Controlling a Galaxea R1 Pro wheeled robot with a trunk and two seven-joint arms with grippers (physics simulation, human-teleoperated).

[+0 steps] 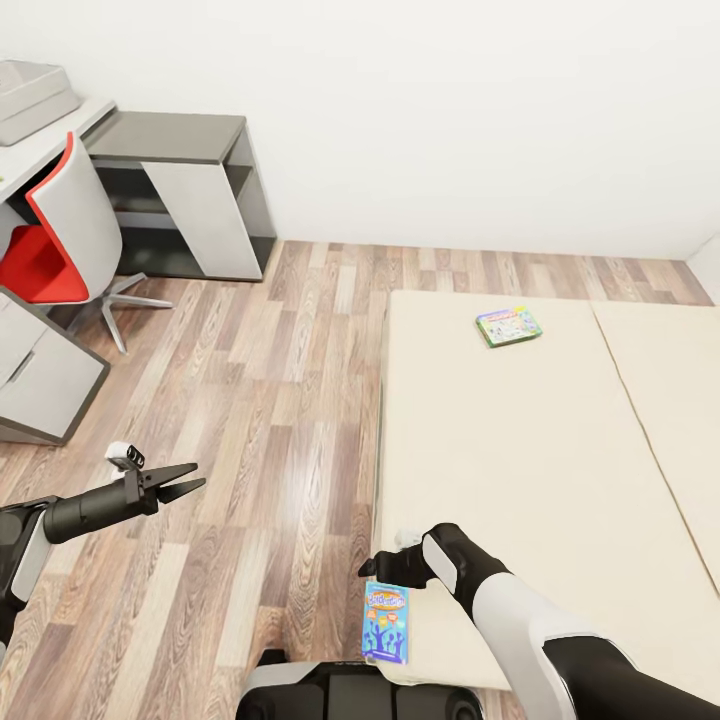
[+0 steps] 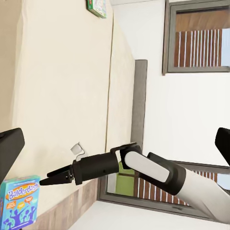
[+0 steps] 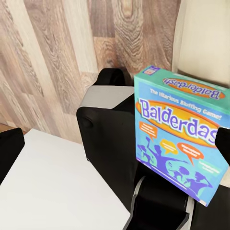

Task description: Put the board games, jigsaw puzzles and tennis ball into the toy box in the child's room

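Your left arm reaches forward low over the wood floor (image 1: pixel 270 400), its end effector (image 1: pixel 183 481) released with the two dark fingers spread and nothing between them. It hangs well apart from the bed and from the drawer unit (image 1: pixel 40 375) beside it.

Your right arm bends across the near corner of the bed (image 1: pixel 520 470), wrist turned inward toward your base. Its end effector (image 1: pixel 385 575) sits right at the top edge of the blue game (image 1: pixel 387 622), which lies flat at the bed's near left edge, just in front of your base (image 1: pixel 350 690). The right wrist view puts the box close between the fingers, but you cannot tell whether they are clenched on it.

At far left the table (image 1: pixel 30 150) carries the toy box (image 1: pixel 30 98) at its back, with a red-and-white chair (image 1: pixel 60 240) tucked beside it and a lower dark cabinet (image 1: pixel 180 190) against the white wall. A broad strip of bare floor runs between the furniture and the bed.

The second game (image 1: pixel 509 325), green-bordered, lies flat on the bed's far part, near the seam between the two mattress sections. In the left wrist view, slatted shutters (image 2: pixel 201 45) show past the headboard (image 2: pixel 139 100).
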